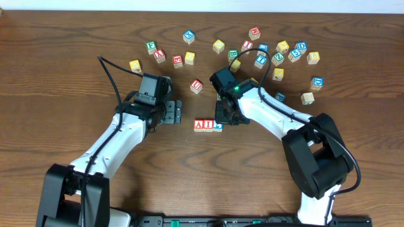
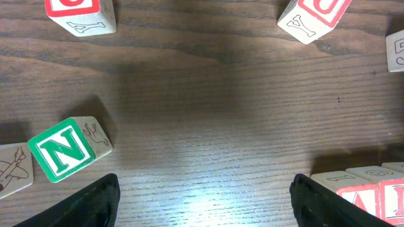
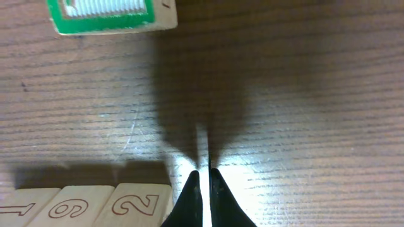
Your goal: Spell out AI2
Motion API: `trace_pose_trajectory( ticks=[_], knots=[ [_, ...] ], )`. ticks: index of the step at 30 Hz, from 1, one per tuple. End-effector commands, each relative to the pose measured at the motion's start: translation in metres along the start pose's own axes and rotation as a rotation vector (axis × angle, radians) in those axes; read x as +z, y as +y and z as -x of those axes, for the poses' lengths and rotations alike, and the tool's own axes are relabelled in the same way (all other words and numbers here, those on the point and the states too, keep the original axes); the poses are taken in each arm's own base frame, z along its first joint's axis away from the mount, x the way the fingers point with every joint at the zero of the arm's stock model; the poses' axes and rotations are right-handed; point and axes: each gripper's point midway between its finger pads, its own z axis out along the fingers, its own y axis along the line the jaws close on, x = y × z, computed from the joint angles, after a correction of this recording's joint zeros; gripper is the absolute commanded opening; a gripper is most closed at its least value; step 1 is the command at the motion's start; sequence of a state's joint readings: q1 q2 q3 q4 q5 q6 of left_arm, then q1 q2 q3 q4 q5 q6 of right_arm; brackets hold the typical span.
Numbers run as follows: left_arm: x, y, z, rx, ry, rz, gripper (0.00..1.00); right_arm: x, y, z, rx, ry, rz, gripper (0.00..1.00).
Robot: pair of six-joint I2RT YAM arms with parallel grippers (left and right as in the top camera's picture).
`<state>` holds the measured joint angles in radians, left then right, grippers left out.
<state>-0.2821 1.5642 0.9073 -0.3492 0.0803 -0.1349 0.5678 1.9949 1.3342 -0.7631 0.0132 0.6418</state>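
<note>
Seemingly the spelling is done. The left jaws stand wide and empty over the tabletop (image 1: 57, 69), at 9 o'clock of the row. Next come A (image 1: 199, 125), I (image 1: 208, 125) and 2 (image 1: 218, 127), touching side by side and reading in order near the tabletop's middle. The right jaws are pressed together, holding nothing, just at 3 o'clock of 2. What remains, I judge, is only drawing both arms clear. Spare cubes (image 1: 218, 45) lie scattered toward 12 o'clock.

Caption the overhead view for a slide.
A cube, I cube, 2 cube in a row between open left gripper and shut right gripper.
</note>
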Motion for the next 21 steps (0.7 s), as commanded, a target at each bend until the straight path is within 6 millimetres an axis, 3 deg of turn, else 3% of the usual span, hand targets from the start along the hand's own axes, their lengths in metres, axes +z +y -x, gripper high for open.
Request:
trace_pose_trajectory(
  ticks=[1, 21],
  knots=[
    [-0.0057, -0.001, 0.0053, -0.011, -0.018, -0.008, 0.85, -0.0015, 0.0116, 0.0016, -0.047, -0.009, 0.021, 0.01],
    [-0.0057, -0.001, 0.0053, -0.011, -0.018, -0.008, 0.85, -0.0018, 0.0199, 0.0009, -0.086, -0.009, 0.054, 0.01]
  ],
)
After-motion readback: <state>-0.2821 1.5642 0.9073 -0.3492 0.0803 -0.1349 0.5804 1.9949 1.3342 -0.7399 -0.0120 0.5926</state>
